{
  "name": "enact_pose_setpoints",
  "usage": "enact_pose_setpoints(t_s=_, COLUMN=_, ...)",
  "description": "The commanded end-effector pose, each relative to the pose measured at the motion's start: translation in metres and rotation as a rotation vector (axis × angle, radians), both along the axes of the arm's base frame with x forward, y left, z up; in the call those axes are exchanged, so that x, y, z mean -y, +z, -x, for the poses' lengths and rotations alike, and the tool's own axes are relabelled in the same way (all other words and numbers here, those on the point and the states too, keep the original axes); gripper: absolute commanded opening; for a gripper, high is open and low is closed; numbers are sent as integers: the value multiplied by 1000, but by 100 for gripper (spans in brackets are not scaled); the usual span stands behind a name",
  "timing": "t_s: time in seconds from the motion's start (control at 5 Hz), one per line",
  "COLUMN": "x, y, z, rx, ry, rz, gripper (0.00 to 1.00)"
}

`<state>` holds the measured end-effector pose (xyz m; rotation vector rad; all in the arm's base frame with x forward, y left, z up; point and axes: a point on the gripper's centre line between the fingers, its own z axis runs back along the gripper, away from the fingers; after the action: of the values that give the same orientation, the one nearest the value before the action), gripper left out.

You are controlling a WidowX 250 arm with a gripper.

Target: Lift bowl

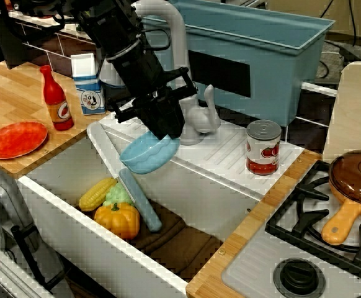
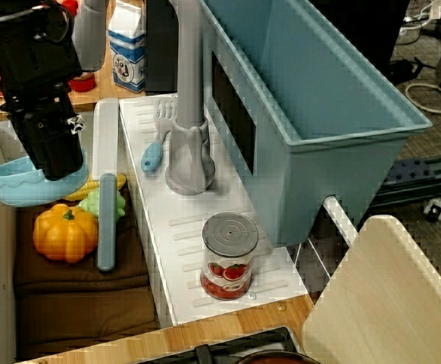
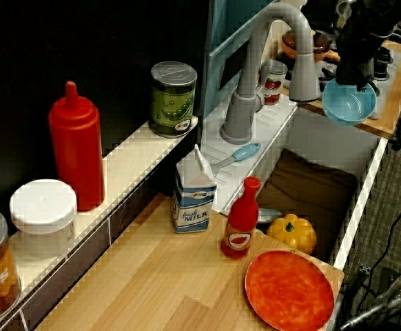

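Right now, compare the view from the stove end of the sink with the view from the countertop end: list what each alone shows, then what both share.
Only the stove-end view shows the corn beside the pumpkin.

Only the countertop-end view shows the green can, the tall red squeeze bottle and the white-lidded jar on the ledge.

Both show the gripper holding the bowl above the sink, plus the pumpkin, red plate, milk carton and faucet.
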<state>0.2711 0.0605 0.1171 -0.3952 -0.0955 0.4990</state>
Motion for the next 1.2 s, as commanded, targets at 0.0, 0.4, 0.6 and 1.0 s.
enact_pose_setpoints(t_s=0.0, x=-6, y=19, z=1, rx=73, ry=6, rz=-32, gripper=0)
enact_pose_setpoints(t_s=0.4, x=-8, y=20, z=0, rx=78, ry=10, rz=-29, gripper=0)
enact_pose_setpoints(t_s=0.6, x=-9, y=20, z=0, rx=78, ry=15, rz=-28, gripper=0)
enact_pose_setpoints(t_s=1.0, x=-11, y=23, z=-2, rx=81, ry=20, rz=-24, gripper=0)
